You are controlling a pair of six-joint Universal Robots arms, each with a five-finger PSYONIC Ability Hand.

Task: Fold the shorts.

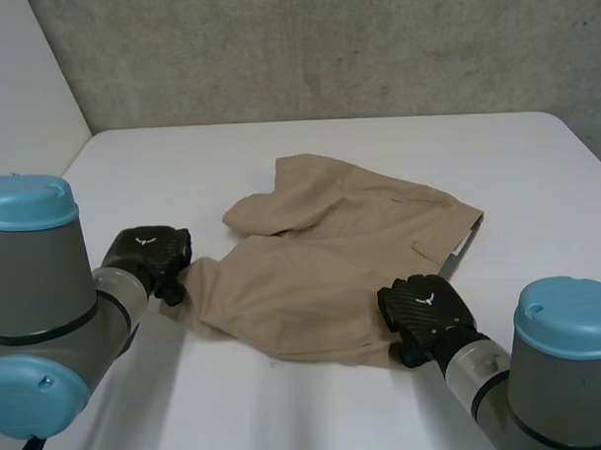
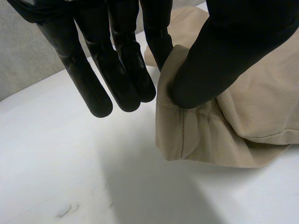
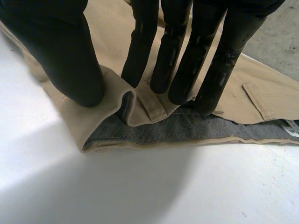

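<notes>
Shorts [image 1: 322, 264] lie rumpled on the counter [image 1: 536, 177]. Left hand [image 1: 148, 252] pinches a leg hem, right hand [image 1: 422, 315] the waistband corner — thumb vs fingers each. Lift both evenly w/ the edge taut, else cloth sags.

left hand [image 1: 143, 252]: at the shorts' [image 1: 332, 273] leg hem, thumb and one finger pinching it, other fingers straight | right hand [image 1: 422, 310]: at shorts' waistband edge, thumb and fingers squeezing a fold
</notes>
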